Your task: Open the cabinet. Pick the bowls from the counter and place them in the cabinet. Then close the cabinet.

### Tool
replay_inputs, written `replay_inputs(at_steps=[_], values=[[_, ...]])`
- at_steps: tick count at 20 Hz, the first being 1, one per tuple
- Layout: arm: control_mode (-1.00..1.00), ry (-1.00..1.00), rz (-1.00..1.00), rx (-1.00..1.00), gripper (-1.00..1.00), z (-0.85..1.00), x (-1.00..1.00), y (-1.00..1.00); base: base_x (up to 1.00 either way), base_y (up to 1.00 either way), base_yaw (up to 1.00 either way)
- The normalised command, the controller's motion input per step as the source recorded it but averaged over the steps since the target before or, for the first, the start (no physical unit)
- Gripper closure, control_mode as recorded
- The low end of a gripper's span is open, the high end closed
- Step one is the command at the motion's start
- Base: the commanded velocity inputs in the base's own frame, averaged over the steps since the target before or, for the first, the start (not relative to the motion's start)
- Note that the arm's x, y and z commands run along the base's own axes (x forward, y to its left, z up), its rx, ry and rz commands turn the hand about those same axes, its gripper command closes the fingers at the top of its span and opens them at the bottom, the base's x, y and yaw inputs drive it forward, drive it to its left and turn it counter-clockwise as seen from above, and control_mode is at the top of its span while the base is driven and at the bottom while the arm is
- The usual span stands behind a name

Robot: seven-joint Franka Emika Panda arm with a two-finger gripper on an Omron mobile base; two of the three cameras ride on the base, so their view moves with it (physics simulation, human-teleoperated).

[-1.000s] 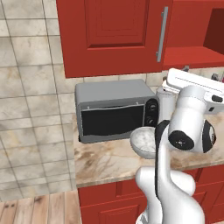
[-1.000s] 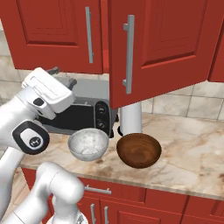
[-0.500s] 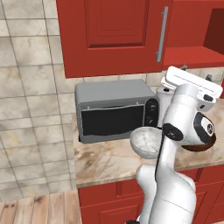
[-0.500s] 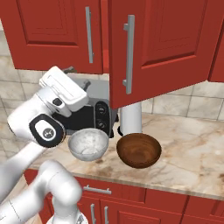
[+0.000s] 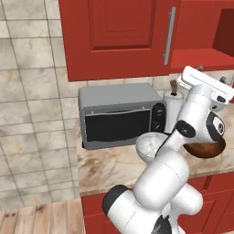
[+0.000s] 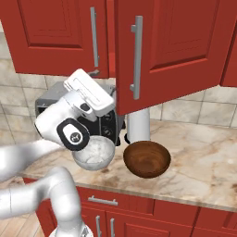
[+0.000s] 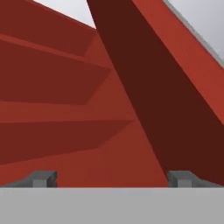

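Counter [image 6: 203,152] holds bowls [image 6: 146,159] — gripper [image 7: 111,178] faces cabinet [image 7: 65,96]

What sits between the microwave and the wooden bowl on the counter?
The marble bowl, and behind it a white paper-towel roll, in the right base view.

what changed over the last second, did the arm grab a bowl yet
No bowl taken. The arm's hand swung up and away from the counter, toward the cabinet, whose right door hangs open. Its fingers are spread with nothing between them. The marble bowl, the wooden bowl and the microwave stayed put.
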Motion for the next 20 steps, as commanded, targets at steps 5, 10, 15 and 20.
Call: replay_inputs(at_steps=[5,10,15,20], values=[[-1.00,-0.06,-0.02,0.00,-1.00,-0.11,0.49,-0.23,0.00,0.00,0.00],[-1.00,-0.09,-0.08,0.02,-1.00,-0.04,0.13,-0.57,0.00,0.00,0.00],[-1.00,-0.10,-0.19,0.17,-1.00,0.00,-0.21,-1.00,0.00,0.00,0.00],[-1.00,-0.16,-0.21,0.23,-1.00,-0.01,-0.38,-1.00,0.00,0.00,0.00]])
